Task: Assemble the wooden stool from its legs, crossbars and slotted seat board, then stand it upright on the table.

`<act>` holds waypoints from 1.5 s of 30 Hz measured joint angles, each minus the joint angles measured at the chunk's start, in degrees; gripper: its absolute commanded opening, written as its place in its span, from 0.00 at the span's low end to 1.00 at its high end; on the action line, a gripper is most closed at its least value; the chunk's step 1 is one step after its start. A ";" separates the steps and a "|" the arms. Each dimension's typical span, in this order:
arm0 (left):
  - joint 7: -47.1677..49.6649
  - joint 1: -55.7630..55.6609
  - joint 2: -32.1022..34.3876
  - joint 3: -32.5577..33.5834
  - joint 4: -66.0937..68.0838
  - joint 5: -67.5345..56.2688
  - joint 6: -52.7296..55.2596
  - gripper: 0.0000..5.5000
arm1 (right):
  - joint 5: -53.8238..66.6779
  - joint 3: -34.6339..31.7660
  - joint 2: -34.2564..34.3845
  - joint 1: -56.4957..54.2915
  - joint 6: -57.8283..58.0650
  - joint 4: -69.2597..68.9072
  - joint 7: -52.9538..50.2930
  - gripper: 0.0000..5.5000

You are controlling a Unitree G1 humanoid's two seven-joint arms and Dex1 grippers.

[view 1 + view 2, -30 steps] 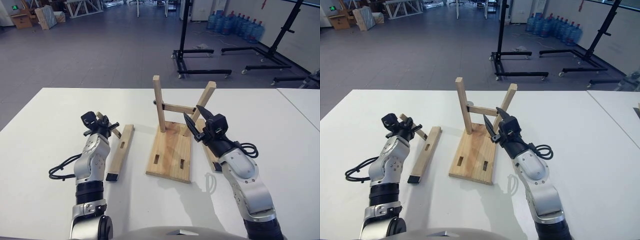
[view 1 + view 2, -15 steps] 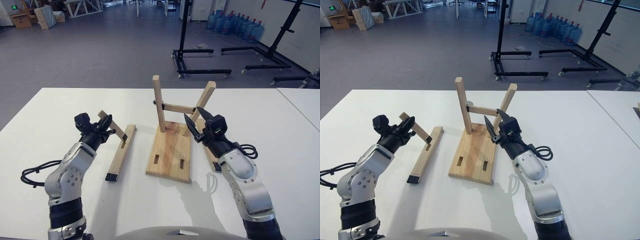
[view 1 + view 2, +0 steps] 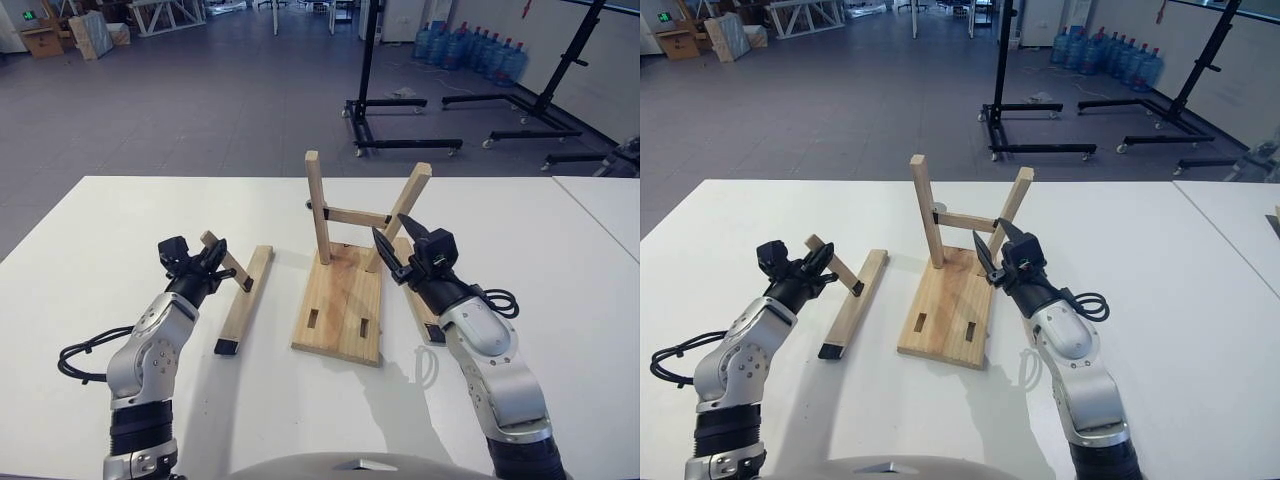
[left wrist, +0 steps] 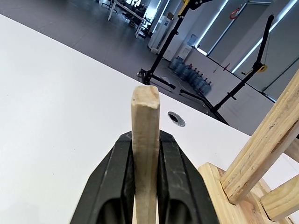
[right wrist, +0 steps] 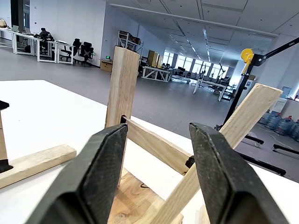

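The slotted seat board (image 3: pixel 340 305) lies flat on the white table (image 3: pixel 90 230). Two legs (image 3: pixel 318 205) (image 3: pixel 408 210) stand in its far end, joined by a crossbar (image 3: pixel 356 216). My right gripper (image 3: pixel 398 247) hovers open just in front of that crossbar, its fingers (image 5: pixel 100 163) empty. Left of the board a loose leg (image 3: pixel 243 298) lies flat, and a short crossbar (image 3: pixel 224 256) slants up out of its slot. My left gripper (image 3: pixel 203 264) is shut on this crossbar (image 4: pixel 145 112). Another wooden piece (image 3: pixel 418 312) lies right of the board, partly hidden under my right arm.
A black cable (image 3: pixel 85 350) loops in the air beside my left arm and another by the right. Black wheeled stands (image 3: pixel 400 110) and water bottles (image 3: pixel 470 45) are on the floor beyond the far edge. A second table (image 3: pixel 610 205) adjoins at the right.
My left forearm swung out to the left and then partly back, still gripping the crossbar, and the crossbar now leans lower. The loose leg shifted slightly. The right gripper barely moved.
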 measured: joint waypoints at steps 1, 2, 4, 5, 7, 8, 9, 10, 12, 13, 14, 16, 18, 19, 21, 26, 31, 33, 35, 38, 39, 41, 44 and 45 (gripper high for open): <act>-0.55 0.03 0.18 -0.49 0.09 0.73 -0.63 0.07 | 0.00 0.00 0.00 0.00 0.00 0.01 0.10 0.44; -1.07 0.22 0.52 -1.19 0.15 1.99 -1.57 0.07 | 0.00 0.00 0.00 0.00 0.00 0.00 0.11 0.44; -3.10 1.22 1.51 -3.62 0.30 5.12 -5.12 0.07 | 0.00 0.02 0.01 0.00 0.00 0.00 0.13 0.44; -3.83 2.01 1.53 -4.93 0.46 6.80 -7.59 0.07 | -0.01 0.09 0.01 0.00 0.00 0.00 0.13 0.44; -4.76 2.49 1.53 -6.31 1.10 9.38 -10.66 0.07 | -0.01 0.59 0.02 0.00 0.00 0.00 0.18 0.44; -4.91 2.47 1.56 -7.00 1.70 10.57 -12.30 0.07 | -0.01 0.77 0.02 -0.01 0.00 0.00 0.20 0.44; -4.99 2.46 1.59 -7.35 2.26 11.72 -13.58 0.07 | -0.01 0.93 0.02 -0.02 0.00 0.00 0.20 0.44; -5.43 2.56 1.90 -7.97 2.93 12.89 -14.94 0.07 | -0.01 1.04 0.02 -0.02 0.00 0.00 0.21 0.44; -6.26 3.30 2.48 -9.48 3.56 14.99 -17.45 0.07 | -0.01 1.10 0.01 -0.07 0.00 0.00 0.22 0.44; -6.74 4.55 2.57 -10.28 3.65 16.14 -18.74 0.07 | -0.01 1.12 0.00 -0.10 0.00 0.00 0.22 0.44; -6.95 5.45 2.62 -10.81 3.41 16.70 -19.80 0.07 | -0.02 1.13 -0.01 -0.14 0.00 0.00 0.22 0.44; -7.42 7.59 2.79 -12.21 2.67 18.46 -22.31 0.07 | -0.02 1.14 -0.01 -0.15 0.00 0.00 0.19 0.44; -7.42 8.92 2.58 -12.86 2.62 19.43 -24.18 0.07 | -0.06 1.15 -0.01 -0.15 0.00 0.00 0.15 0.44; -7.31 9.41 2.29 -13.06 2.65 19.80 -25.07 0.07 | -0.10 1.16 -0.01 -0.15 0.00 -0.01 0.13 0.44; -6.72 9.84 1.68 -13.25 2.98 20.33 -26.44 0.07 | -0.30 1.18 -0.03 -0.17 0.00 -0.01 0.13 0.44; -3.71 10.02 1.38 -13.17 2.11 23.36 -26.79 0.14 | -0.48 1.26 -0.07 -0.32 0.00 -0.01 0.25 0.45; -0.59 8.29 2.59 -12.57 1.51 27.47 -23.53 0.27 | -0.68 2.22 0.25 -0.38 -0.02 -0.03 0.16 0.45; 0.06 6.60 2.41 -12.45 -0.77 27.88 -22.90 0.32 | -1.07 2.29 0.49 -0.49 -0.04 -0.03 0.08 0.45; 1.84 4.23 2.25 -11.38 -3.84 28.16 -21.47 0.32 | -1.14 2.31 0.62 -0.48 -0.07 -0.04 0.03 0.45; 4.34 -3.26 2.40 -8.03 -9.04 27.03 -17.68 0.32 | -1.23 2.39 1.02 -0.45 -0.07 -0.05 0.02 0.45; 4.70 -5.80 2.50 -7.09 -9.98 26.52 -16.09 0.32 | -1.26 2.48 1.07 -0.45 -0.07 -0.05 -0.02 0.45; 5.15 -9.44 2.59 -6.15 -11.16 25.48 -13.53 0.32 | -1.35 2.55 1.24 -0.44 -0.07 -0.04 -0.21 0.45; 4.88 -15.00 3.02 -4.34 -10.61 23.00 -10.46 0.32 | -1.77 2.87 1.43 -0.44 -0.07 -0.03 -0.42 0.45; 4.31 -17.02 3.03 -3.71 -9.27 21.78 -9.62 0.32 | -1.85 3.37 1.56 -0.45 -0.07 -0.02 -0.48 0.45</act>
